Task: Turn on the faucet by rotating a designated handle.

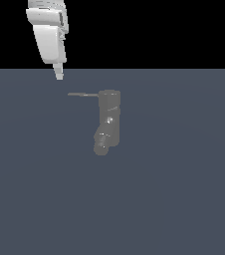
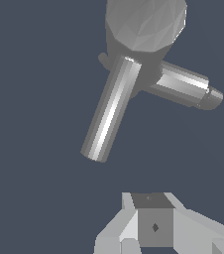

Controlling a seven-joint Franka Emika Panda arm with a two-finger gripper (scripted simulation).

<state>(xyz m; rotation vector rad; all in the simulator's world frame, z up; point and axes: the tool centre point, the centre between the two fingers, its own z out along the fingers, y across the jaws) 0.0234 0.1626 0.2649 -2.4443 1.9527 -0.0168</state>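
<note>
Bare simulated scene: flat slate floor (image 1: pixel 184 199), black backdrop (image 1: pixel 159 30)

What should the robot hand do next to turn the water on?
Probably move down toward the free end of the handle. The hand hangs above and slightly beyond that tip, touching nothing, and the rod sticks out sideways from the top of the faucet, so pushing its tip should rotate it.

The faucet (image 1: pixel 109 119) stood dull grey, its stubby spout (image 1: pixel 102 143) a shade lighter at the tip. The thin handle (image 1: pixel 83 94) matched that grey, flashing pale silver streaks in the wrist view. The robot arm (image 1: pixel 47 30) gleamed white, its fingers (image 1: pixel 58 73) off-white with grey shadowed faces. The bench (image 1: pixel 184 189) lay plain slate blue beneath a black backdrop (image 1: pixel 159 30).
</note>
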